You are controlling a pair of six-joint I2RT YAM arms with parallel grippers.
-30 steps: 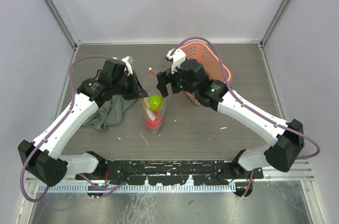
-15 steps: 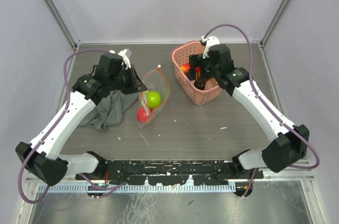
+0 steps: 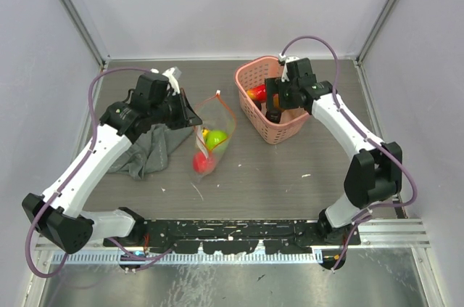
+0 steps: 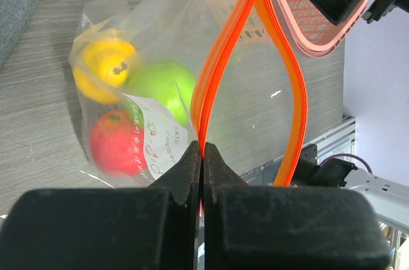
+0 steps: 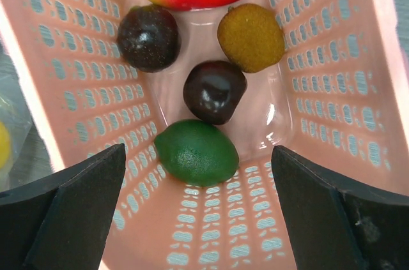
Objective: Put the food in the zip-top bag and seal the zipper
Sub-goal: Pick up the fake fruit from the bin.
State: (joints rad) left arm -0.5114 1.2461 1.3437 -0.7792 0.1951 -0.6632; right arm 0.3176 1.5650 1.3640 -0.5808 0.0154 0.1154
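Tightly, left hand (image 4: 203,155) pinching zipper (image 4: 218,69), bowed open

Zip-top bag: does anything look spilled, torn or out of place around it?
Nothing stands out. The zip-top bag looks intact with three fruits inside, its zipper gaping because the left end effector pinches one strip. A few white scraps dot the table.

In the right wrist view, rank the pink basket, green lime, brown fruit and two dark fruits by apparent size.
1. pink basket
2. green lime
3. brown fruit, left dark fruit, middle dark fruit: alike, unranked
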